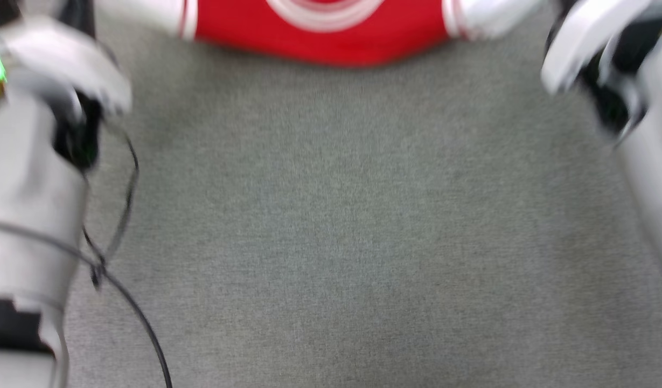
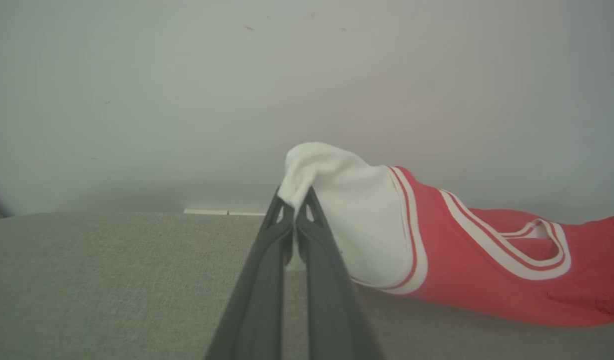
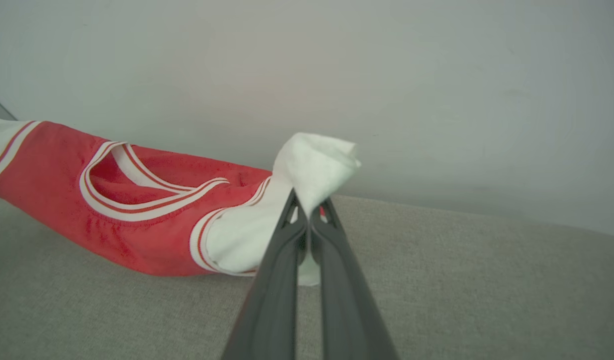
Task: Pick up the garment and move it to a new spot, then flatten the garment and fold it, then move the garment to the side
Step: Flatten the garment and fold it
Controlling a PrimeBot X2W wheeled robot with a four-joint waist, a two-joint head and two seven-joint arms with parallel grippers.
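Nearest, in the blurred head view: pale forearms, two, the left forearm (image 1: 29,205) low at one side and the right forearm (image 1: 651,161) at the other; black cable (image 1: 139,318), one, looping beside the left forearm. Grey woven surface (image 1: 336,226), one, lying between the forearms and the cloth beyond. Left gripper (image 2: 294,199), one, its two dark fingers pressed together and clamped on the bunched white left sleeve (image 2: 356,225). Right gripper (image 3: 309,204), one, fingers likewise together, pinching the white right sleeve (image 3: 307,165). Garment (image 2: 466,265), one: red body, two white sleeves, red-and-white striped trim at each sleeve seam and round the single neck opening (image 3: 137,200). It hangs over the far side of the grey surface, its long axis running sleeve to sleeve across the robot's front, both sleeve ends lifted at the grippers, and the red middle sagging, apparently clear of the surface. No lettering is legible. Farthest: plain pale wall (image 2: 187,100), one.
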